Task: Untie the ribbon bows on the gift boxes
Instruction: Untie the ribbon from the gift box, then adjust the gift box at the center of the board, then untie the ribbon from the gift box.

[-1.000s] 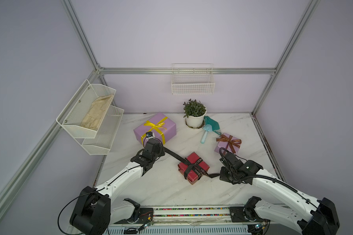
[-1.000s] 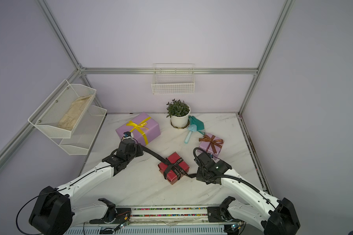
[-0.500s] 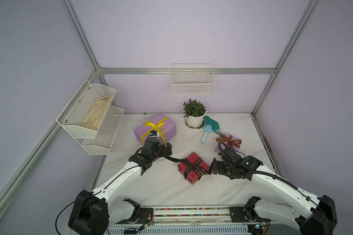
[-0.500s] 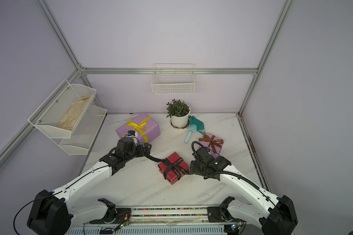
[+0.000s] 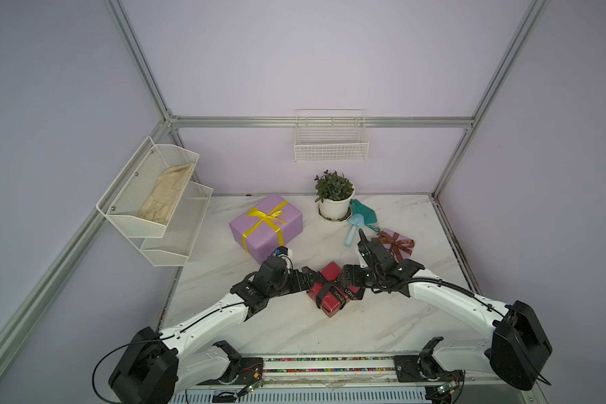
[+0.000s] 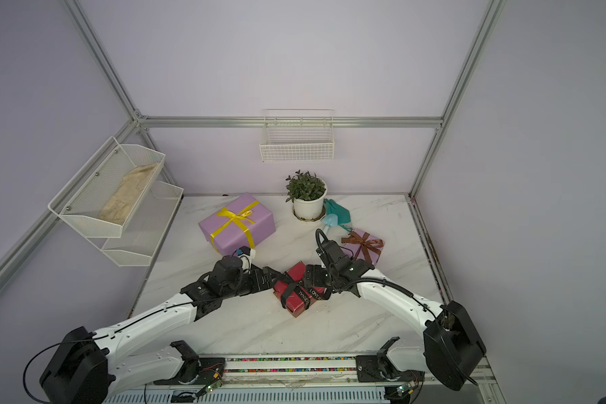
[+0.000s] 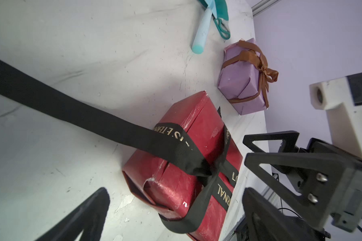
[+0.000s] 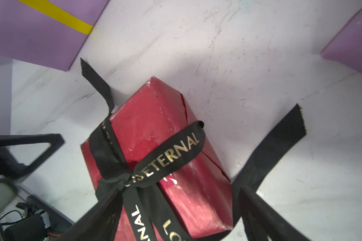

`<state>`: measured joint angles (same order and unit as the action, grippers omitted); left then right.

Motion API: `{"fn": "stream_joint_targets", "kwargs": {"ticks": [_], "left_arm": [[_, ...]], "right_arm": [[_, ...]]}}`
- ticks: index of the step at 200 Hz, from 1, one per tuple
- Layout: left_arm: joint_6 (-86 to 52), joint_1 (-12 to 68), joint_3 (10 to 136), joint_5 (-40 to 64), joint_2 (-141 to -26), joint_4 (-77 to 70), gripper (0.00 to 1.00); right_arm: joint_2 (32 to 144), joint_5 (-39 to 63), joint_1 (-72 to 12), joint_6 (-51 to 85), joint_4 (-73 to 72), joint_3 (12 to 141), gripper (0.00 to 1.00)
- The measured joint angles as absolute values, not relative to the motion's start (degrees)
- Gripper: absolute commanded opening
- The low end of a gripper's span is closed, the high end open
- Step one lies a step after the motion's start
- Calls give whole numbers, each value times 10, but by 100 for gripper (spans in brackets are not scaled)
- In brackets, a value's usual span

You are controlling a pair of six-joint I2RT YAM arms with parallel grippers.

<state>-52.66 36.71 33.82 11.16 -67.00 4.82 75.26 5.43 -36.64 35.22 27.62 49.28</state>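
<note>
A small glossy red gift box [image 5: 330,293] [image 6: 297,295] lies near the table's front. Its black lettered ribbon [image 8: 171,154] has no loops, only a centre knot [image 7: 205,169]. One long tail [image 7: 71,108] runs away over the table and another tail [image 8: 288,133] lies flat. My left gripper [image 5: 309,276] [image 7: 175,194] and right gripper [image 5: 347,276] [image 8: 178,194] stand open on opposite sides of the box, holding nothing. The large lilac box [image 5: 266,227] keeps its yellow bow [image 5: 267,217]. A brown bow [image 5: 392,241] is still tied on the small lilac box [image 5: 399,250].
A potted plant in a white pot [image 5: 333,204] stands at the back, with a light-blue scoop [image 5: 352,232] and a teal tool [image 5: 364,213] beside it. On the left wall hangs a mesh shelf [image 5: 154,196]. A wire basket [image 5: 331,140] hangs on the back wall.
Both grippers were shut on the black ribbon's tails and pulled apart. They have since opened, let the tails drop, and moved inward to flank the red box.
</note>
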Motion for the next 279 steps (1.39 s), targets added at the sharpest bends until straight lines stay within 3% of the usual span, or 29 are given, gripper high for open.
{"fn": "stream_joint_targets", "kwargs": {"ticks": [91,135,157,177,204,229,279], "left_arm": [[-568,383,362,157,-820,-72,100],[-523,363,437,148,-883,-73,100],[-481,344,464,139,-882,-33,98],[-425,336,476,119,-866,24,87],[-347,348,476,95,-804,99,74],[-283,376,482,69,-752,146,67],[-160,443,513,27,-764,213,74]], "right_arm": [[712,137,-357,382,208,414,79],[671,118,-357,402,251,403,81],[663,66,-357,385,306,432,76],[680,49,-357,357,331,470,61],[747,37,-373,315,352,532,51],[799,25,-396,278,376,576,49],[845,21,-413,212,409,620,51]]}}
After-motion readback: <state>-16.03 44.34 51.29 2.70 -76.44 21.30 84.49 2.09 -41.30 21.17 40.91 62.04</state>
